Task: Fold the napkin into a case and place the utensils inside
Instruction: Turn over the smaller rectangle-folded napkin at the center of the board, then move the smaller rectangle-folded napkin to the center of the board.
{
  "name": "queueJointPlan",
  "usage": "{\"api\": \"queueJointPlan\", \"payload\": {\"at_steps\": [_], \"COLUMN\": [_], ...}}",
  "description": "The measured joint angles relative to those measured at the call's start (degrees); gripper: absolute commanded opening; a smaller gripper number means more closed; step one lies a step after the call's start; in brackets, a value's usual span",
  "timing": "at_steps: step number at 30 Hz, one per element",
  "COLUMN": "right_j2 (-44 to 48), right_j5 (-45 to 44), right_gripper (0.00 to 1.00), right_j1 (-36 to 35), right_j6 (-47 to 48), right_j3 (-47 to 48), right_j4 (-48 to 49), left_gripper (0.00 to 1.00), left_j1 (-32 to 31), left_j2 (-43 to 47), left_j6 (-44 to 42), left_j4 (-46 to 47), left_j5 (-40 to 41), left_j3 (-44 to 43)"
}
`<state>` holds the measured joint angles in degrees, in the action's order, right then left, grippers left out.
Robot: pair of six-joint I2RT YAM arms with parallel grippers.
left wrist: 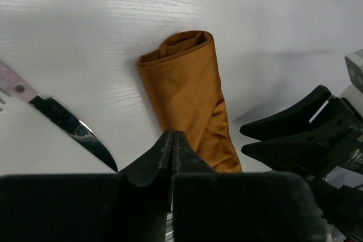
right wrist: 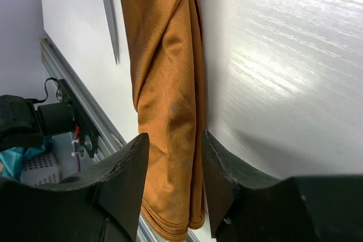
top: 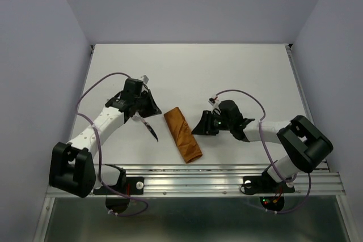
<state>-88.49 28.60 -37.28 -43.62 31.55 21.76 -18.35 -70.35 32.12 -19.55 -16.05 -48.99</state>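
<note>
White links (top: 101, 122), black joints (top: 71, 168), purple cables (top: 91, 88), matte black left end effector (left wrist: 173, 138).

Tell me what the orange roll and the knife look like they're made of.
Orange roll: woven cloth, soft with a slight sheen; fine weave lines, creases and a stitched hem show. Knife: blade looks like polished metal, mirror-like reflections; handle pale, riveted, probably plastic or wood.

R hand (right wrist: 174, 140) at 6 o'clock, fingers apart. Case (right wrist: 164, 55) runs 12-to-6 on desk (right wrist: 283, 55), seen thru gap. Knife (right wrist: 109, 9) blade at 11 o'clock.
</note>
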Motion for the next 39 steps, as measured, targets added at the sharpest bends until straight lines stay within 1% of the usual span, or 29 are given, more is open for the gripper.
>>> {"api": "queueJointPlan", "payload": {"at_steps": [2, 6, 7, 9, 10, 12, 14, 17, 20, 23, 29, 33, 35, 39], "right_j2": [1.9, 6.8, 8.4, 11.1, 12.9, 15.9, 17.9, 18.5, 17.8, 14.3, 5.9, 3.7, 3.8, 4.3], "right_j5": [-0.7, -3.3, -4.2, -6.5, -8.1, -11.3, -15.0, -19.8, -23.5, -25.7, -31.2, -32.9, -33.1, -33.7], "right_gripper": [0.48, 0.43, 0.35, 0.27, 0.2, 0.15, 0.08, 0.06, 0.04, 0.03, 0.03, 0.02, 0.01, 0.02], "right_j1": [0.3, 0.3, 0.3, 0.2, -0.2, -2.2, -6.8, -14.7, -21.6, -24.2, -24.3, -23.5, -22.3, -16.7], "right_j6": [0.9, 4.0, 4.9, 6.5, 7.0, 7.8, 7.9, 7.1, 4.2, 1.0, -3.2, -3.4, -3.2, -1.6], "right_j3": [-0.2, -0.2, -0.1, 0.3, 0.8, 2.2, 4.3, 7.6, 9.1, 9.5, 9.5, 9.2, 8.9, 8.3], "right_j4": [-1.6, -7.8, -10.2, -15.2, -18.2, -23.3, -27.8, -32.0, -34.1, -34.2, -35.2, -34.9, -34.5, -33.8], "left_gripper": [0.0, 0.0, 0.0, 0.0, 0.0, 0.0, 0.0, 0.0, 0.0, 0.0, 0.0, 0.0, 0.01, 0.03], "left_j1": [-1.9, -4.8, -5.2, -5.5, -5.5, -5.6, -5.6, -5.6, -5.6, -5.6, -5.6, -5.6, -5.6, -5.6], "left_j2": [-2.7, -8.2, -9.4, -11.2, -11.9, -13.5, -15.0, -17.8, -20.4, -23.2, -25.5, -25.6, -25.6, -25.6], "left_j6": [0.3, 0.5, 0.5, 0.5, 0.5, 0.5, 0.5, 0.4, 0.4, 0.2, -0.2, -0.3, -0.5, -1.3], "left_j4": [1.6, 4.9, 5.6, 6.8, 7.2, 8.2, 9.3, 10.9, 12.3, 13.0, 13.3, 13.3, 12.8, 10.1], "left_j5": [-0.9, -2.7, -3.1, -3.5, -3.5, -3.5, -3.5, -3.2, -3.2, -3.2, -3.0, -2.7, -2.4, -1.0], "left_j3": [0.1, 0.1, 0.1, 0.1, 0.0, -0.3, -0.6, -0.8, -0.9, -1.1, -2.5, -3.9, -5.1, -9.6]}}
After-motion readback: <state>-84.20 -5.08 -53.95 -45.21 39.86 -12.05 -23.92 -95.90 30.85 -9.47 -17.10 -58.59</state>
